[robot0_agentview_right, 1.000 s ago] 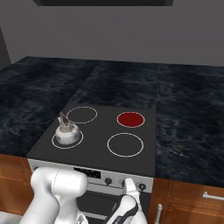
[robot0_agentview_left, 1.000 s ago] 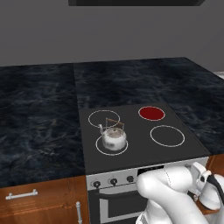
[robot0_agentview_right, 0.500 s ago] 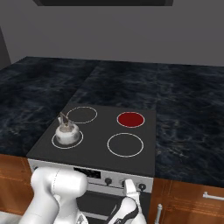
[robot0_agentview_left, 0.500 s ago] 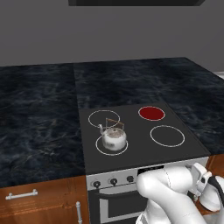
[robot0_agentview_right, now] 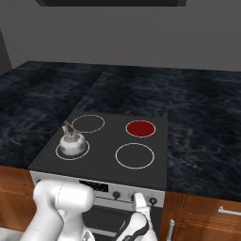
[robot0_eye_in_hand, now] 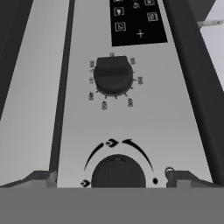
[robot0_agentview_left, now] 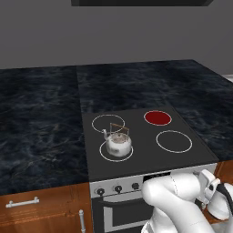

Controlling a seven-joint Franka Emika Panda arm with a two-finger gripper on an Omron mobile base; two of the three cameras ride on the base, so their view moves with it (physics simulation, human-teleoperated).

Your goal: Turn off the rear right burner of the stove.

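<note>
Jaws spread – knob (robot0_eye_in_hand: 117, 172) between, rear right burner (robot0_agentview_left: 157, 117) glowing red

You've got a silver kettle (robot0_agentview_left: 118, 144) on a ringed zone, up and left of where the hand works. Dark marbled counter (robot0_agentview_left: 41, 118) to both sides, wooden cabinets (robot0_agentview_right: 202, 219) below, grey wall (robot0_agentview_right: 117, 37) behind.

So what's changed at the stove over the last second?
Hardly anything. The arm's wrist edges slightly at the stove front; the jaws sit open either side of a knob, not gripping it. The rear right burner glows red as before, and the kettle hasn't moved.
</note>
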